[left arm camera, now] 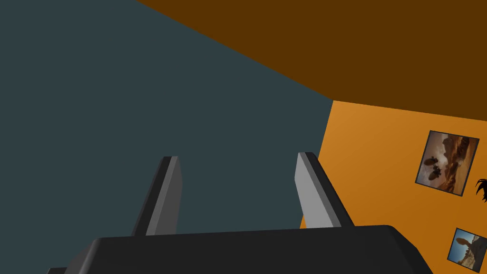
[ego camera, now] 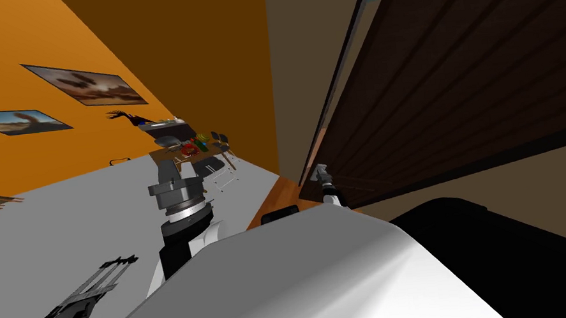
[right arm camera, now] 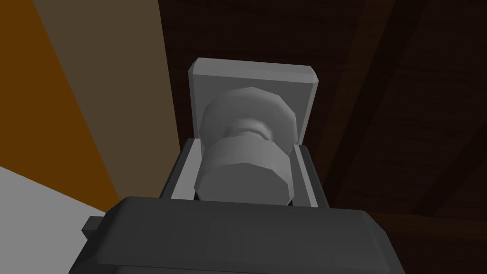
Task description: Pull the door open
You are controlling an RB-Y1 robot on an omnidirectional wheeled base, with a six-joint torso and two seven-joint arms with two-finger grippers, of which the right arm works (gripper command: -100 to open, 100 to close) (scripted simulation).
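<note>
No text, number, brand or sign can be read here. The dark door [ego camera: 460,74], its grey knob [right arm camera: 245,157] and the framed pictures [ego camera: 92,84] on the orange wall [ego camera: 3,50] carry no lettering.

To your left runs an orange wall [ego camera: 4,56] with two framed pictures [ego camera: 92,84] hung on it. Ahead you see a darker, shaded wall [ego camera: 201,45]. The floor [ego camera: 68,205] is light grey. At the far end a table [ego camera: 161,155] carries small things, with chairs [ego camera: 221,140] beside it.
</note>
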